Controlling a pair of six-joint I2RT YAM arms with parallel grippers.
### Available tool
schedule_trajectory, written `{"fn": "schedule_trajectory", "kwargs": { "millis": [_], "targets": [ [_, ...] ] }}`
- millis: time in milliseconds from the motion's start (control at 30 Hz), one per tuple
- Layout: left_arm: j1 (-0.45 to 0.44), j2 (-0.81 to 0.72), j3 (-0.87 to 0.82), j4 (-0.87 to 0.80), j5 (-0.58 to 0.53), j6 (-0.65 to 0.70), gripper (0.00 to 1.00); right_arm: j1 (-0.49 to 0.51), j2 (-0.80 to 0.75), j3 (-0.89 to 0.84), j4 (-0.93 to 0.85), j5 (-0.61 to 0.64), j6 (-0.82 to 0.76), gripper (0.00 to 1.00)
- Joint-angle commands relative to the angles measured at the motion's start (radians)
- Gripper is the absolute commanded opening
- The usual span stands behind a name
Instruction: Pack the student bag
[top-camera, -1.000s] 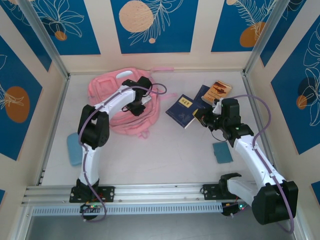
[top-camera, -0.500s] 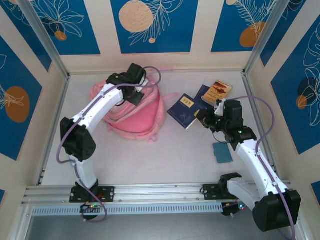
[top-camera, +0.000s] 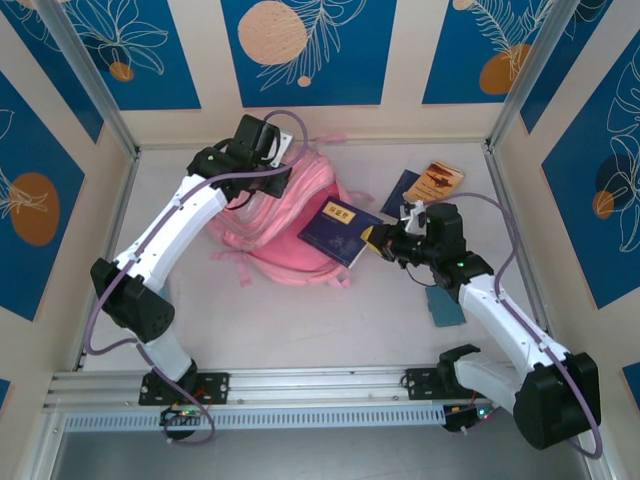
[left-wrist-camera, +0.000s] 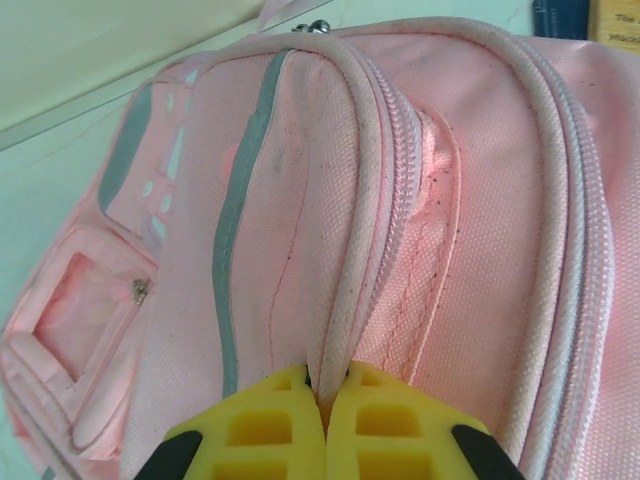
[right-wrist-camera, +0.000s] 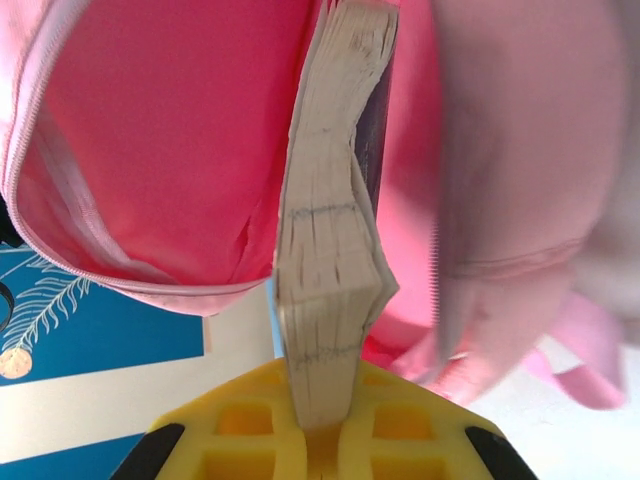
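Left claw (left-wrist-camera: 325, 405) is pinched shut on the bag's (top-camera: 285, 225) piped edge. Right claw (right-wrist-camera: 322, 425) grips a blue book (top-camera: 340, 228), whose far end is at the bag's mouth.

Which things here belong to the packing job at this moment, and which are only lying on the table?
In the job:
student bag, its edge pinched by the left end effector
dark blue book, gripped by the right end effector at the bag's opening

Lying about:
orange-brown book, back right
second blue book beside it
teal flat pad by the right arm
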Motion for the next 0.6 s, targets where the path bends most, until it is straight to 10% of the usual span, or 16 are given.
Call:
{"fn": "schedule_trajectory", "kwargs": {
  "millis": [0,567],
  "targets": [
    [-0.019,-0.061,0.015,0.140,0.068,-0.050,0.00,0.041,0.061,0.038,0.153,-0.006,0.056,0.00],
    [-0.029,-0.077,-0.001,0.163,0.088,-0.120,0.00,0.221,0.717,0.367,0.585,0.222,0.252,0.00]
  ]
}}
